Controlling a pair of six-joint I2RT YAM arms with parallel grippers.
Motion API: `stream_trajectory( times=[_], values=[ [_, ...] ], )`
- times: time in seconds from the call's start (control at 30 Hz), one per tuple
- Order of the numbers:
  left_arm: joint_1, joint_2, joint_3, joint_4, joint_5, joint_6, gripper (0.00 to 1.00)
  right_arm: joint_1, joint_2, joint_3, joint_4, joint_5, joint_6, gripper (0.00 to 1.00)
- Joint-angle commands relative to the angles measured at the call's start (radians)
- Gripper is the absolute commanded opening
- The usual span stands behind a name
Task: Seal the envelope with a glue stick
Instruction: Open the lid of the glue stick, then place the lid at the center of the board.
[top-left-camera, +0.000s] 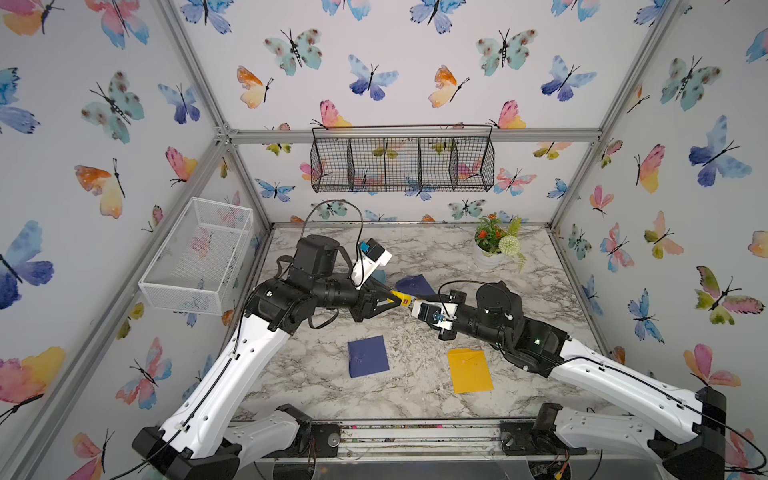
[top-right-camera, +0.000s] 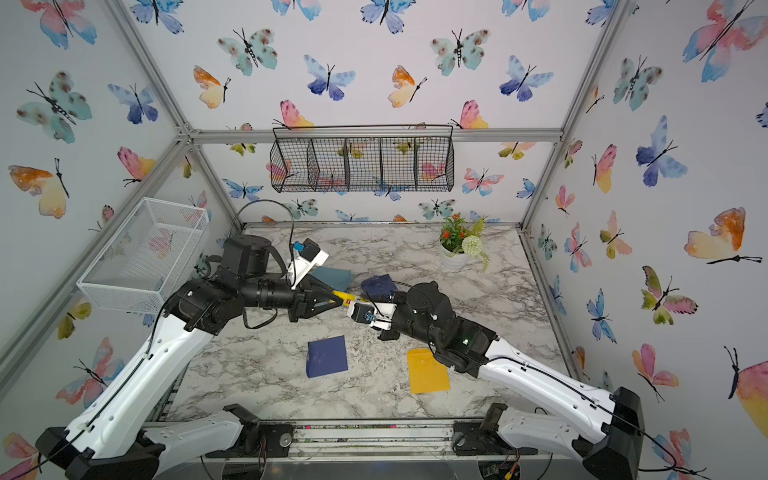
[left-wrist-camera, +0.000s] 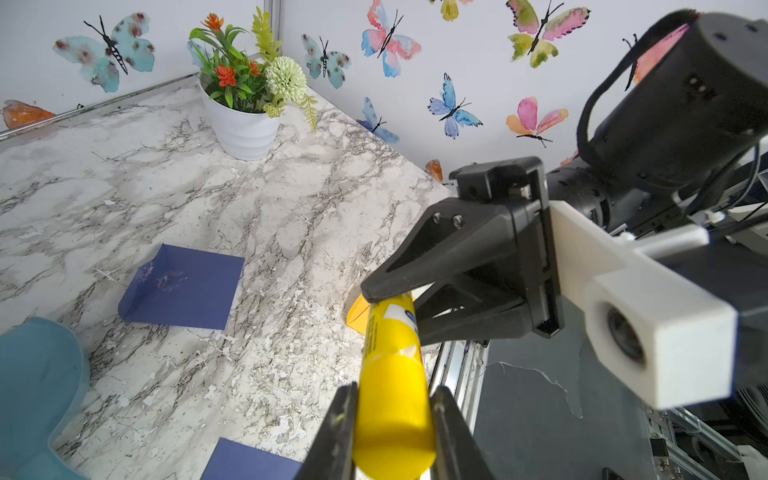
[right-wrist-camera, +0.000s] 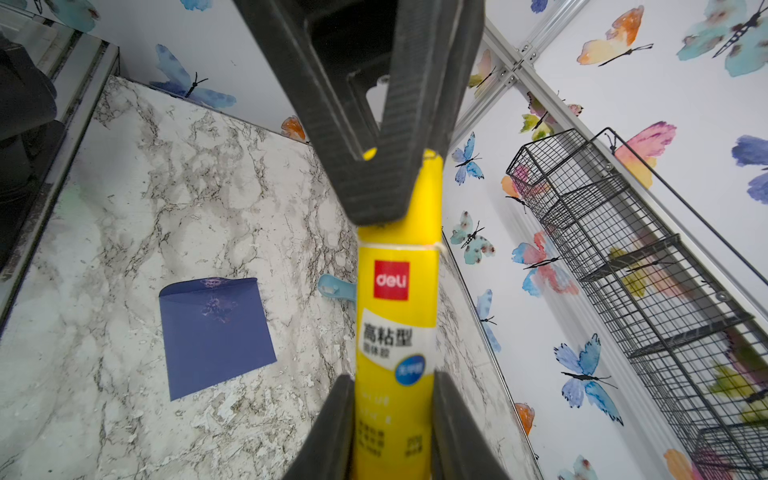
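Butterfly-papered walls close round a marble bench (top-left-camera: 415, 399), and above its middle the glue stick (top-left-camera: 402, 297) hangs level in the air, clear of the surface, bridged between the two arms. The left end effector (left-wrist-camera: 392, 432) is clamped on the plain yellow end, with its fingers (left-wrist-camera: 340, 432) pressed against both sides. The right end effector (right-wrist-camera: 395, 428) is clamped on the labelled body. This looks like the pull that parts cap from tube.

The left hold sits near the very end, so it may slide off instead of freeing the cap. A pull off the tube's axis could wrench the stick out of the right grip and drop it on the bench.

The glue tip is covered, so I cannot tell how much glue is left. Three envelopes lie below: a navy envelope (top-left-camera: 368, 356), an orange envelope (top-left-camera: 469, 370) and a second navy envelope (top-left-camera: 415, 284) partly behind the arms. Which one is meant I cannot tell. A teal object (top-left-camera: 379, 275) is mostly hidden by the left arm
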Motion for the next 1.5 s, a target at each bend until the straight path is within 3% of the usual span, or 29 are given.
stream_trajectory(
  times=[0.0, 0.6, 1.13, 1.3, 1.47],
  values=[
    [0.000, -0.011, 0.036, -0.010, -0.021, 0.016, 0.07, -0.001, -0.011, 0.015, -0.034, 0.026, -0.004, 0.03],
    [0.001, -0.078, 0.058, -0.039, -0.159, 0.030, 0.04, -0.001, -0.024, -0.010, -0.053, 0.056, 0.012, 0.03],
    [0.003, -0.067, 0.101, -0.070, -0.139, 0.050, 0.01, -0.001, -0.079, -0.030, -0.079, 0.069, 0.026, 0.03],
    [0.005, -0.068, 0.084, -0.083, -0.242, 0.033, 0.02, -0.001, -0.085, -0.029, -0.084, 0.081, 0.030, 0.03],
    [0.005, -0.057, -0.032, -0.079, -0.459, -0.033, 0.04, -0.001, -0.081, -0.026, -0.091, 0.089, 0.032, 0.03]
  ],
)
